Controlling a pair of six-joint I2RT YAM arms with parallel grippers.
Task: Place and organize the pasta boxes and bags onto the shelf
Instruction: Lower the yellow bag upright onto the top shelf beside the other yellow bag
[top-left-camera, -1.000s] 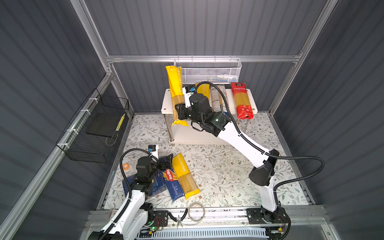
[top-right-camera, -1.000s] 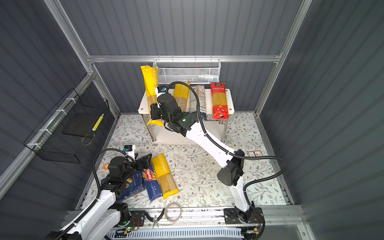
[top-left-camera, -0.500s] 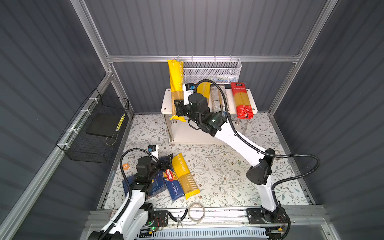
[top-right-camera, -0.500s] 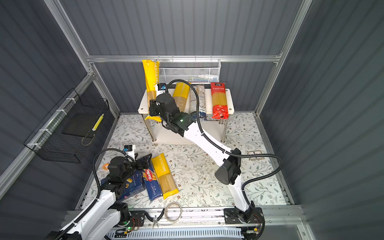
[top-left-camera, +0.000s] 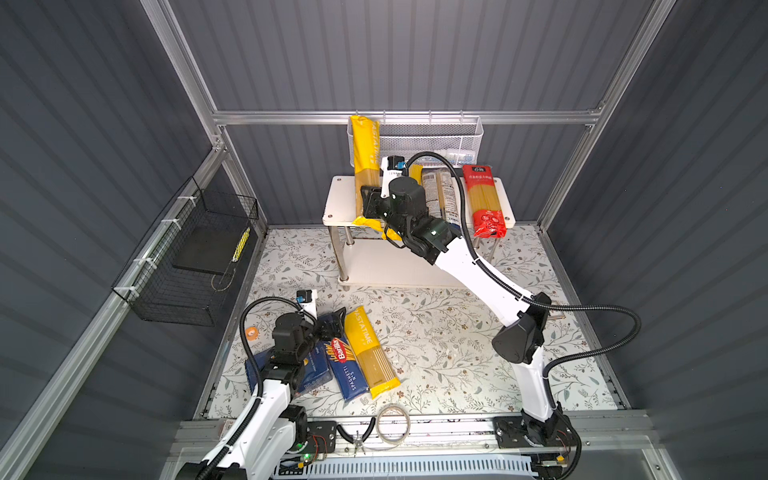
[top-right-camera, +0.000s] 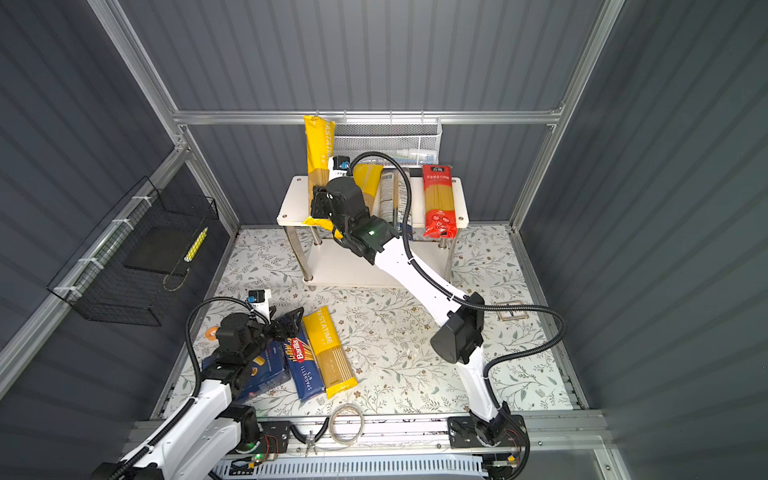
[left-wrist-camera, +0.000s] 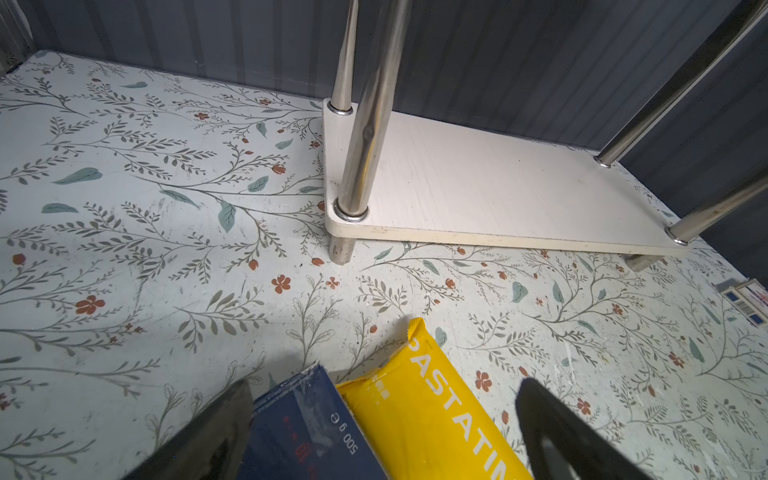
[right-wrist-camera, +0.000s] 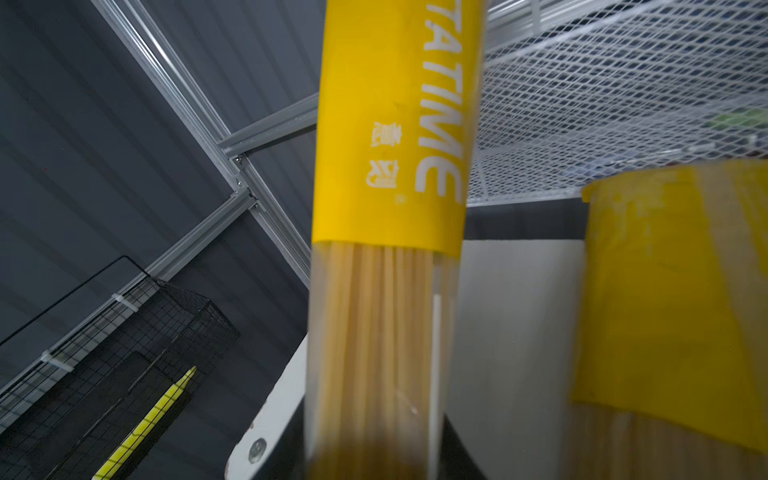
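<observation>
Black wire basket (top-left-camera: 187, 266) on the left wall has 1 yellow stick (top-left-camera: 241, 245) in it. Only the left wrist view shows the left gripper (left-wrist-camera: 384, 386) spread wide over the narrow Barilla box (left-wrist-camera: 299, 428) and floor PASTATIME bag (left-wrist-camera: 432, 415). In both top views the right gripper (top-left-camera: 368, 205) sits around a tilted PASTATIME bag (top-left-camera: 365, 158) on the shelf (top-left-camera: 338, 199) top. Clamped or loose, can't tell. White mesh basket (top-left-camera: 428, 141) contents are too blurry.

Yellow bag (top-left-camera: 366, 158): nearly upright, lower end at the shelf (top-left-camera: 337, 202) top board, front-left edge.
Red bag (top-left-camera: 483, 199): flat, top board's right end.
Spaghetti box (top-left-camera: 349, 374), second yellow bag (top-left-camera: 372, 357): flat, side by side, floor's front-left.
</observation>
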